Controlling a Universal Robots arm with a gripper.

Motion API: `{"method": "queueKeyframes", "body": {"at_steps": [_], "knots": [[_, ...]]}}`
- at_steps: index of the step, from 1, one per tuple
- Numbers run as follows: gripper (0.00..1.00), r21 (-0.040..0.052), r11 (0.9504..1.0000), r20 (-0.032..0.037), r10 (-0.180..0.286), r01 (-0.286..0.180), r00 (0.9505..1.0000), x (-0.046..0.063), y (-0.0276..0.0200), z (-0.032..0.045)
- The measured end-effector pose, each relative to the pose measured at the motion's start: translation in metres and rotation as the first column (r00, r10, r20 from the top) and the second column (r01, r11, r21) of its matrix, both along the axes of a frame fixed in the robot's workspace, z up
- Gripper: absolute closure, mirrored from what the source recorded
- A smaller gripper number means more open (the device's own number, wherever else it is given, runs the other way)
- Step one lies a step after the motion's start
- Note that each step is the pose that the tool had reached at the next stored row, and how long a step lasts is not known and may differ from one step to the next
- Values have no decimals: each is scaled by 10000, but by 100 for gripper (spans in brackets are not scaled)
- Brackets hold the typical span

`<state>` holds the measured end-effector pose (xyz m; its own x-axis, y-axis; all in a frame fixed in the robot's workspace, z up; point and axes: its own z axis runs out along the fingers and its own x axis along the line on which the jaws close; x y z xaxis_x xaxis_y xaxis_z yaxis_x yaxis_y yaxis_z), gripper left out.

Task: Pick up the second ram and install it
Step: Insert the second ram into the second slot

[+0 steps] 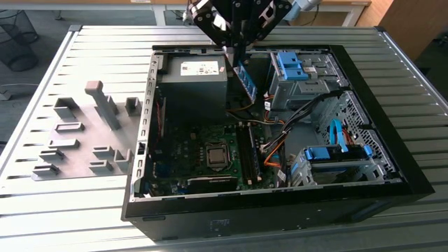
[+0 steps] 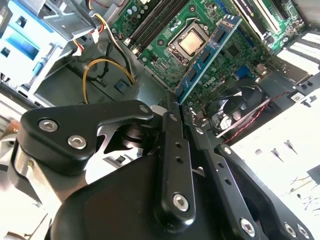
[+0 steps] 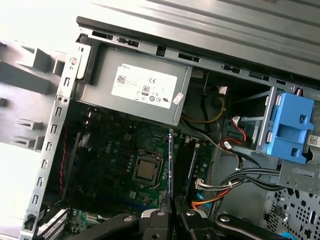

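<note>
Covering the worktop (image 1: 84,210) is a ribbed grey metal surface, and on it lies an open black computer case (image 1: 413,178), reaching from the middle toward the edge at the exterior view's right. Beside the case, toward the exterior view's left, a flat grey fixture plate (image 1: 77,142) with raised holders rests on the ribs. Beyond the edge of the worktop at the exterior view's left a wire wastebasket (image 1: 16,39) stands on the floor, and wooden furniture (image 1: 406,23) shows past the far corner at the exterior view's right. Inside the case sit a grey power supply (image 1: 190,86) with a white label, a green motherboard (image 1: 185,155) with its bare processor (image 1: 217,156), and bright blue drive-bay clips (image 1: 292,65). The black tool (image 1: 232,51) hangs over the far part of the case, its two fingers (image 2: 175,145) drawn close together and clamped on one end of the second ram (image 1: 246,79), a thin blue-green stick carrying dark chips. Held edge-on in the first wrist view, the second ram (image 3: 170,165) is in the air above the motherboard, just beside the power supply, its free end pointing down toward the dark memory slots (image 1: 248,152) without touching them.
</note>
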<state>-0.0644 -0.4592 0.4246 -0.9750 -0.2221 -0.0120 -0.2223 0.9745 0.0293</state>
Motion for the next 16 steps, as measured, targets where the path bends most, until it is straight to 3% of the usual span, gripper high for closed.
{"method": "queueKeyframes", "body": {"at_steps": [5, 11, 16], "knots": [[86, -3, 9989, -2, -477, 477, 9989, 16, 3, -31], [86, -3, 9984, -2, -563, 563, 9984, 109, 3, -106], [86, -5, 9947, -2, -1031, 1031, 9947, 126, 4, -176]]}}
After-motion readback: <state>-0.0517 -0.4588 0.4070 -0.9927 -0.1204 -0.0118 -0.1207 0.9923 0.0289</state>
